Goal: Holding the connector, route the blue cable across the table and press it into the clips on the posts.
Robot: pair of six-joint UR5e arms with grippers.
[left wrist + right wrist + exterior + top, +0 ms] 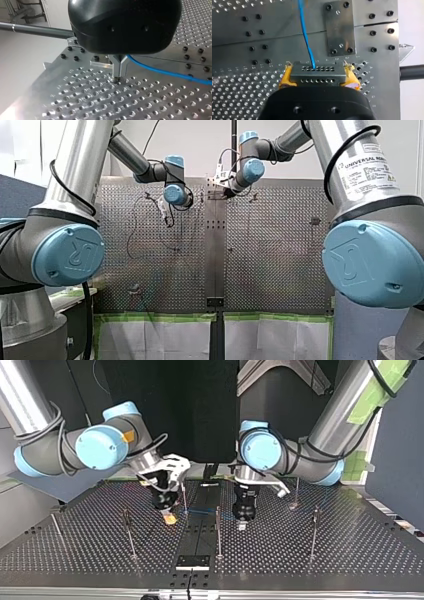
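1. My left tool's [116, 78] black body hides most of its metal fingers [117, 66]; only the ends show.
2. The blue cable [160, 71] slips behind those fingers, so I cannot tell if they pinch it.
3. The posts [218, 530] are thin, and the clips on them are too small to make out.
4. The connector [317, 72] is a small grey block with two rows of little holes.
5. The blue cable is thin. It comes out of the connector's top row of holes and runs straight ahead over the tabletop [237, 95].
6. My right tool [318, 76] holds the connector tight between its yellow pads [284, 81], one on each side.
7. My left tool's fingers are narrow, pressed close together, with their tip touching the tabletop. The cable runs off low to one side from there.
8. In the top view both tools stand near the tabletop's middle, one on each side of the plain middle strip [197, 535], nearer the arms' edge.
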